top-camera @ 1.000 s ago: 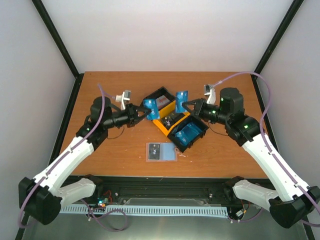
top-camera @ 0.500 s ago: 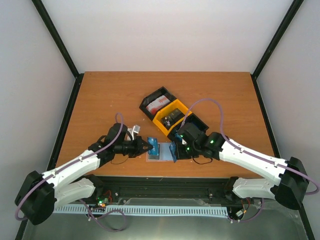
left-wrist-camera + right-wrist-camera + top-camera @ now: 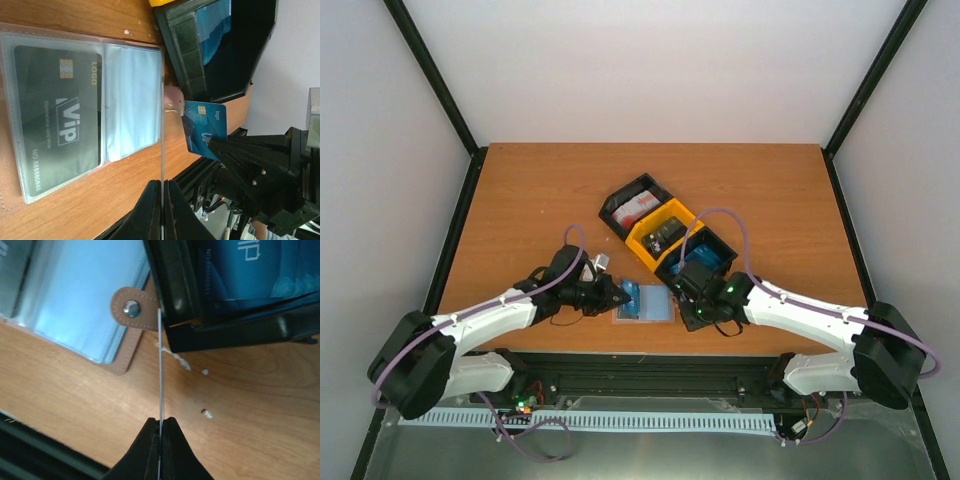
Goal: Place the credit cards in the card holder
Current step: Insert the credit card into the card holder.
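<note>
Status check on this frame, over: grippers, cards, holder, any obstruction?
Left gripper shut on blue card; right gripper shut on second blue card. Card holder open flat, dark card pocketed. Black bin tight beside snap tab.

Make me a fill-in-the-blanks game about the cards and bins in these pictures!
1. The dark card tucked in the card holder has the big word ____ on it.
2. The held card in the right gripper is coloured ____.
3. The middle bin of the three is ____.

Missing words: Vip; blue; yellow
</note>
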`<move>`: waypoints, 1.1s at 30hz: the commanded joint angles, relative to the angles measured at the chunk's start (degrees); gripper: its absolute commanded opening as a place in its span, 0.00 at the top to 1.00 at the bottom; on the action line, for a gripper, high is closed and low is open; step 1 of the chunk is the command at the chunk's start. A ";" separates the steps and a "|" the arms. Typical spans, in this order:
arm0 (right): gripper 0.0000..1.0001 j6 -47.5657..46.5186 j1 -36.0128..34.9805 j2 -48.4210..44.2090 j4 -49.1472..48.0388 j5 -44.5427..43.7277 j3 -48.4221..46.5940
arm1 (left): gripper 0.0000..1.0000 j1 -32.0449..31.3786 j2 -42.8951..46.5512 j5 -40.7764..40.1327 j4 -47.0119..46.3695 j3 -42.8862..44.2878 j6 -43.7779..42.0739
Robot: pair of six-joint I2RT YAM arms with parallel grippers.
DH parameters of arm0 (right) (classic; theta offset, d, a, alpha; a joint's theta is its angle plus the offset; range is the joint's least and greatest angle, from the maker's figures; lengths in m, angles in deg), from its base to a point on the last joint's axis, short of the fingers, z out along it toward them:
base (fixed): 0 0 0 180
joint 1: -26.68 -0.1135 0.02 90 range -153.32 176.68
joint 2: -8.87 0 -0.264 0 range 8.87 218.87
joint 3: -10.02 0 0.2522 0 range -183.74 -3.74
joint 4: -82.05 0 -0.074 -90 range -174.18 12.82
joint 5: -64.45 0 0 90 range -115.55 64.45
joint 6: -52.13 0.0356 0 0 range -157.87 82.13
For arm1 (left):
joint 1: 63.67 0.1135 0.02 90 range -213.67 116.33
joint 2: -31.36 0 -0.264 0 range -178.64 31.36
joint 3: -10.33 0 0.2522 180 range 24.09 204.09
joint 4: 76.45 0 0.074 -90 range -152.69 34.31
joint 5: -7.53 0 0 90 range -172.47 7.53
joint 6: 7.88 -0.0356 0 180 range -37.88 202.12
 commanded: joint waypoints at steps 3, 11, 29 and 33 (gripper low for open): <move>0.97 -4.09 -0.29 3.65 -4.44 -10.00 1.76 | 0.99 -0.53 -3.06 0.43 -2.69 2.65 -3.25; 0.97 0.43 -0.36 6.61 -1.87 -16.86 -1.28 | 0.99 -0.51 -7.32 0.10 -4.28 3.95 -5.20; 0.97 1.77 -0.36 -8.00 -17.48 7.75 1.95 | 0.99 -1.14 -5.41 -2.26 -15.83 -4.93 2.29; 0.96 2.61 -0.36 -4.25 -21.33 9.37 1.93 | 0.99 -2.34 -6.44 -3.10 -17.82 -4.92 3.43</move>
